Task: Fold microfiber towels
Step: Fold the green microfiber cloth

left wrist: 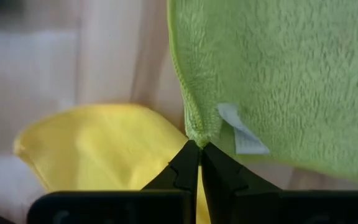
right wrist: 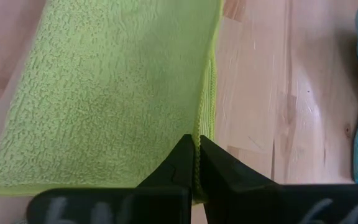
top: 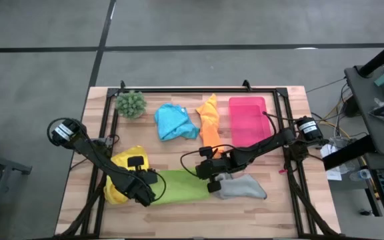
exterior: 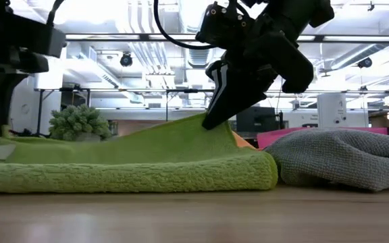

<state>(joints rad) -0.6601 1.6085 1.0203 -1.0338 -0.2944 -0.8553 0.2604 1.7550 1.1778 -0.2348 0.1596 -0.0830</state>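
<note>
near the bench's (top: 279, 207) front edge, lime green microfiber towel (top: 182, 187) folded once, pinched at opposite ends by left tool (top: 153, 193) and right tool (top: 209, 177), both clamped shut. yellow (top: 127, 160), blue (top: 172, 122), orange (top: 209, 123), grey (top: 244, 188) towels unfolded.

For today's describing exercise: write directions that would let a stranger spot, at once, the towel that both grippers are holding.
Start at the wooden table and look along its near edge, between the two dark arms. There lies the lime green towel, the left gripper and right gripper each shut on an edge. A yellow towel and grey towel flank it; only it is green and gripped.
</note>
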